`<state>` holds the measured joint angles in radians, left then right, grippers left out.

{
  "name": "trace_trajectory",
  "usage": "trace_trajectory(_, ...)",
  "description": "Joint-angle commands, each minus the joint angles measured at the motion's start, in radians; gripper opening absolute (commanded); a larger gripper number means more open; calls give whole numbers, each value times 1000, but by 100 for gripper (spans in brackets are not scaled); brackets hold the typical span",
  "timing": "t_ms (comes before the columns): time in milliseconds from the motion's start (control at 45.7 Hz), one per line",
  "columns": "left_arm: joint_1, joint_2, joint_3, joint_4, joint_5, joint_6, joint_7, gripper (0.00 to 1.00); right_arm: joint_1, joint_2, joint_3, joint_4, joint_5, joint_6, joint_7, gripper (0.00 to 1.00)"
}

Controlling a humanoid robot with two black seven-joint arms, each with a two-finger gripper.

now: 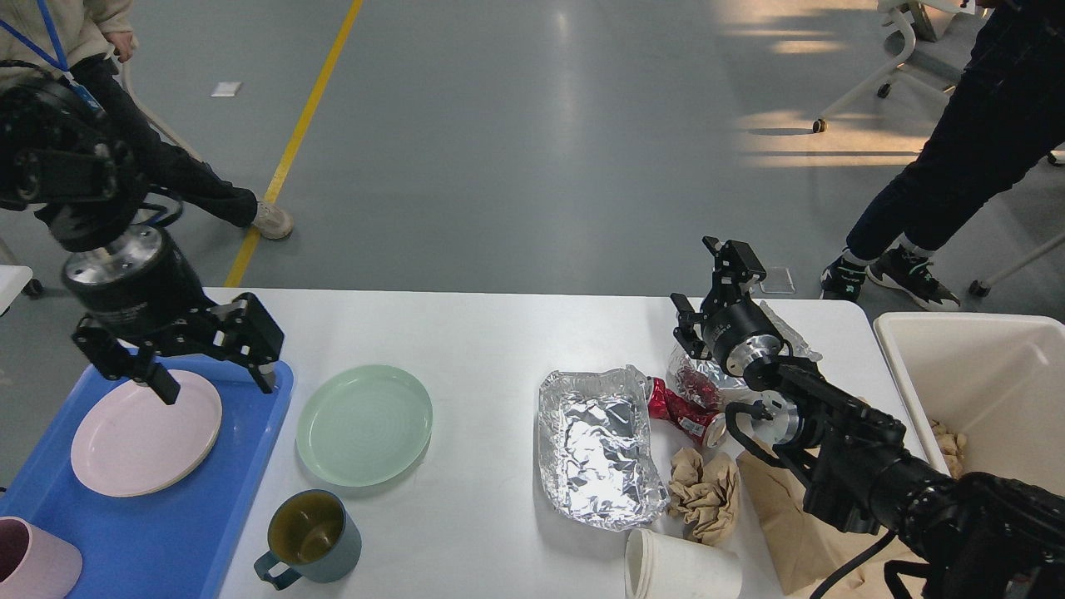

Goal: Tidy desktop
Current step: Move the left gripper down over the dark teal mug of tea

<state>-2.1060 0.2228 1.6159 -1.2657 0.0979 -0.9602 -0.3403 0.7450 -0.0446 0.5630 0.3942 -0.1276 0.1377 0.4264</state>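
Note:
The white desktop (482, 333) holds a green plate (364, 424), a dark teal mug (308, 537), a crumpled foil tray (601, 445), a crushed red can (682, 413), a clear plastic bag (707, 378), crumpled brown paper (705, 495), stacked white paper cups (682, 570) and a brown paper bag (799, 532). My left gripper (216, 384) is open and empty, pointing down over the far right corner of the blue tray. My right gripper (693, 272) is open and empty, above the plastic bag near the far edge.
A blue tray (191, 532) at the left holds a pink plate (146, 433) and a pink cup (33, 566). A cream-white bin (982, 391) stands to the right with crumpled paper inside. People stand beyond the desk at far left and far right.

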Motion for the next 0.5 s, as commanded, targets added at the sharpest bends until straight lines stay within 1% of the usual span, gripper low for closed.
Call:
trace_trajectory(0, -6, -147, -57, -20, 0, 0, 1, 96, 1, 0, 0, 0, 0, -1, 0, 100)
trace_trajectory(131, 17, -252, -97, -21, 2, 0, 4, 96, -1, 0, 0, 0, 0, 0, 0, 100)
trace_trajectory(197, 64, -293, -106, -14, 3, 0, 7, 96, -1, 0, 0, 0, 0, 0, 0, 100)
trace_trajectory(328, 124, -333, -116, -9, 3, 0, 18, 96, 1, 0, 0, 0, 0, -1, 0, 100)
trace_trajectory(482, 205, -333, -111, 23, 3, 0, 38, 96, 1, 0, 0, 0, 0, 0, 0, 100)
